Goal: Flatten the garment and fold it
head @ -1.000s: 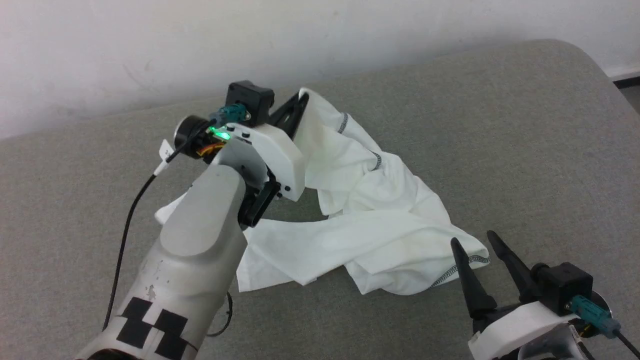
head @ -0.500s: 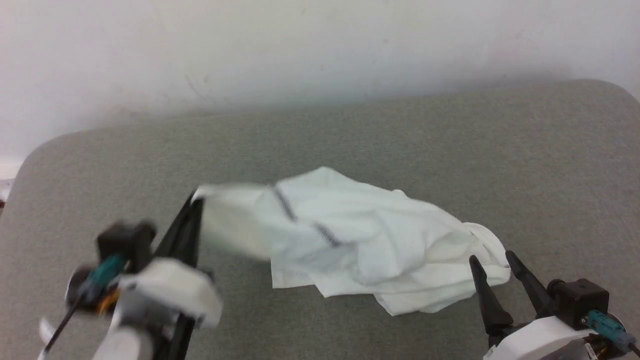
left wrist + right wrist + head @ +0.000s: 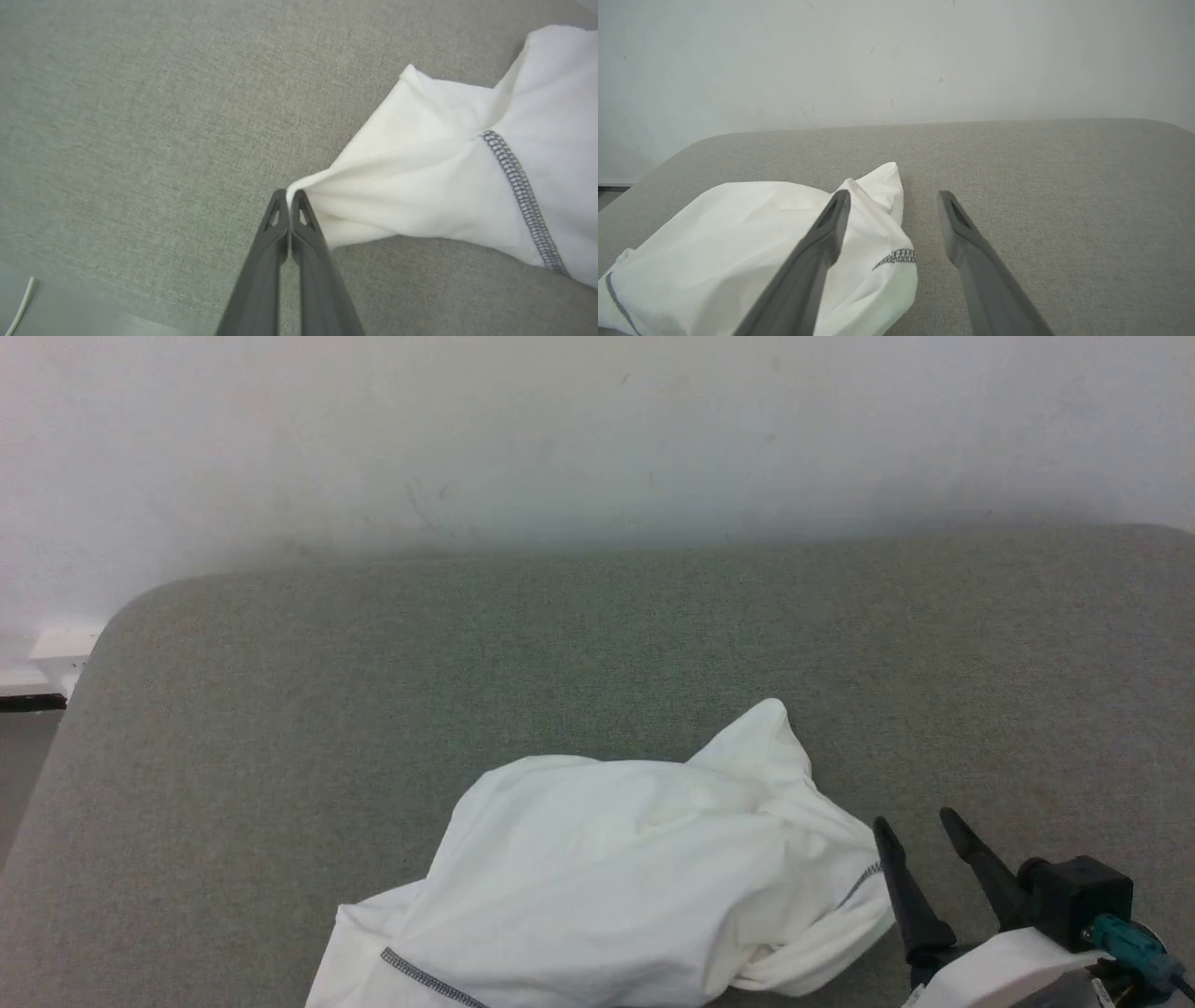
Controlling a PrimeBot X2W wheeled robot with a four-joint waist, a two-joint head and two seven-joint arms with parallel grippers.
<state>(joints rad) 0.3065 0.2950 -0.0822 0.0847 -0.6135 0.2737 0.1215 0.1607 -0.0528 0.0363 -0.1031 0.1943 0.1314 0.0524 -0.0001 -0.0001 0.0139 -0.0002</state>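
White thin-fabric garment (image 3: 607, 877), dark zigzag hems: bunched on grey cloth surface (image 3: 373, 663).
We pinch its corner in left gripper (image 3: 289, 198) jaws, likely for spreading; right gripper (image 3: 912, 818) jaws released alongside.

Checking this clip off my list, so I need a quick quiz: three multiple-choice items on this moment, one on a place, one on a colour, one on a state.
1. Where does the garment lie?
A. on the floor
B. on the grey surface, left of the right gripper
C. hanging on the wall

2. What colour is the hem stitching?
A. red
B. yellow
C. dark grey

3. How is the left gripper?
A. shut on a corner of the garment
B. wide open
C. shut on nothing

Answers:
1 B: the head view shows it bunched on the surface beside the open fingers.
2 C: the zigzag seam reads dark grey on white.
3 A: the cloth is drawn to a point between the closed tips.
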